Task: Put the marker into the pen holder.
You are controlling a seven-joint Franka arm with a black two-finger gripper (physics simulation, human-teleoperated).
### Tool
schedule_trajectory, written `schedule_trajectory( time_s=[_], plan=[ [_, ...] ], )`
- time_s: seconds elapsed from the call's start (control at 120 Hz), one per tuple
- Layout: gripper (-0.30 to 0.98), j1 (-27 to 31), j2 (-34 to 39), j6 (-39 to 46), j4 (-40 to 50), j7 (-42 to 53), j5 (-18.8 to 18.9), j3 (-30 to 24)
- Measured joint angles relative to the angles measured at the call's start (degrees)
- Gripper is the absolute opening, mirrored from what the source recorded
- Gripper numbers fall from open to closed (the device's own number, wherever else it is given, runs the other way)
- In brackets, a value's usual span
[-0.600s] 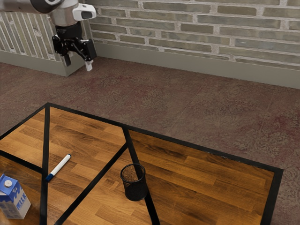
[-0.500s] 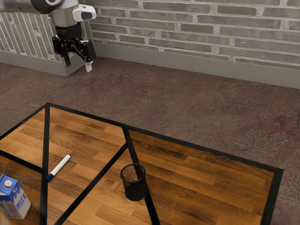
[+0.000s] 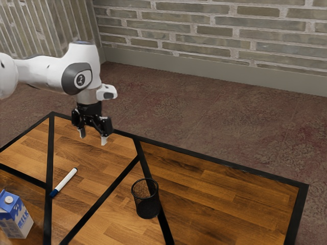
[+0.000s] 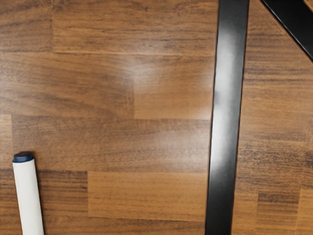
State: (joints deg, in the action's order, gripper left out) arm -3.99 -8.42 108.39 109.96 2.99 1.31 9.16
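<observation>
Landmark: the pen holder (image 3: pixel 146 204), black mesh, upright on the bench (image 3: pixel 230 184), open end up, set over one of the black strips that divide the wood. We log the marker (image 3: pixel 64 182) lying flat on the bench, well apart from the holder, toward the exterior view's left; white barrel, blue cap, small dark tip at the other end. The cap end points away from the holder; the dark-tipped end is the nearer one. Our wrist view catches that dark blue tip and part of the white barrel on the boards. Our gripper (image 3: pixel 93 137) hangs in the air on the far side of the holder, off toward the exterior view's left, pointing down. The jaws are open, a clear gap between their pale tips, nothing gripped. Our arm (image 3: pixel 41 74) comes in from the exterior view's left, higher than the holder. Milk carton (image 3: pixel 15 219), blue and white, upright, farther from the holder than the marker is, same side. Beyond the holder, past the bench's far edge: patterned reddish-brown floor (image 3: pixel 204 122), then a brick wall (image 3: pixel 214 33).
</observation>
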Motion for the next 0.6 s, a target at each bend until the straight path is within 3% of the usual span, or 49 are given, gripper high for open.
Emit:
schedule_trajectory(
  time_s=[0.342, 0.6],
  plan=[
    [0.69, 1.26, 10.21, 15.73, 21.15, 6.41, 1.14, 4.39],
    [0.69, 0.84, 6.86, 23.03, 24.5, 10.53, 2.96, 9.01]
  ],
)
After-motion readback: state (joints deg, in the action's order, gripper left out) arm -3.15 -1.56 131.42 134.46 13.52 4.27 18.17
